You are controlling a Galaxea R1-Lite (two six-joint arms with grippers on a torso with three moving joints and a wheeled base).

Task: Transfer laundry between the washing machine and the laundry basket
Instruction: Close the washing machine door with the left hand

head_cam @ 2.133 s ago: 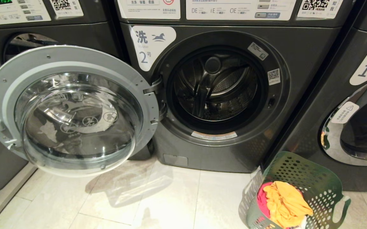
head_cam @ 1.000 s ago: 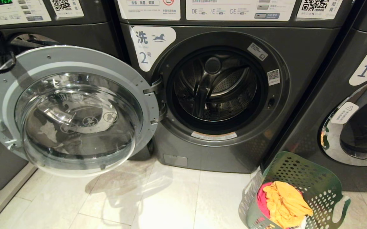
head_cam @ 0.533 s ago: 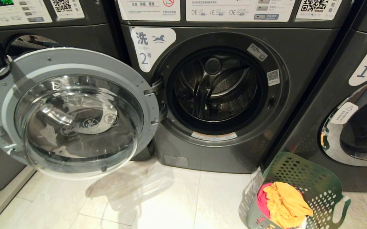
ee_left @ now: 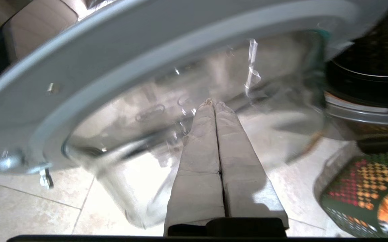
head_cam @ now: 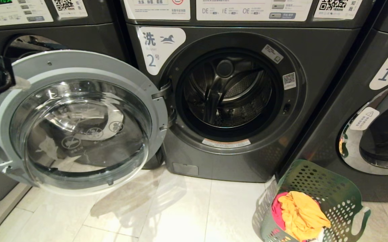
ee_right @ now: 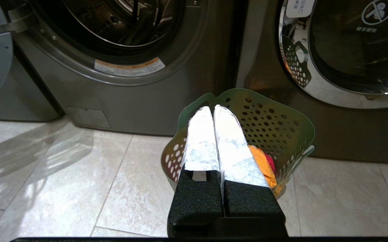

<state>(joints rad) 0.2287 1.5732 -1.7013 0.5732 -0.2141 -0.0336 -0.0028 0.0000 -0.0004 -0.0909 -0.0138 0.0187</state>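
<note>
Soft cloth, orange-yellow over red, fills the laundry basket (head_cam: pixel 314 205): this laundry (head_cam: pixel 301 211) lies heaped inside the green perforated walls, on the floor just beside the lower right corner of the washing machine (head_cam: pixel 234 101) labelled 2. The machine's drum shows no garment in it. Its round glass door (head_cam: pixel 76 121) is swung wide to the left.

The left claw (ee_left: pixel 213 102), fingers pressed together and holding nothing, is up against the door's grey rim at the far left of the head view. The right claw (ee_right: pixel 212 109), likewise pressed together and empty, is held level on the near side of the basket, pointing forward toward the machines.

Handling, as a judgement: the garments look light, limp and free of any stiff edge, so they should bunch and drape rather than slip. The best hold is probably a raised fold at the top of the orange-yellow piece, pinched deeply enough that trailing cloth does not catch the basket's holes or drag the light basket along.
</note>
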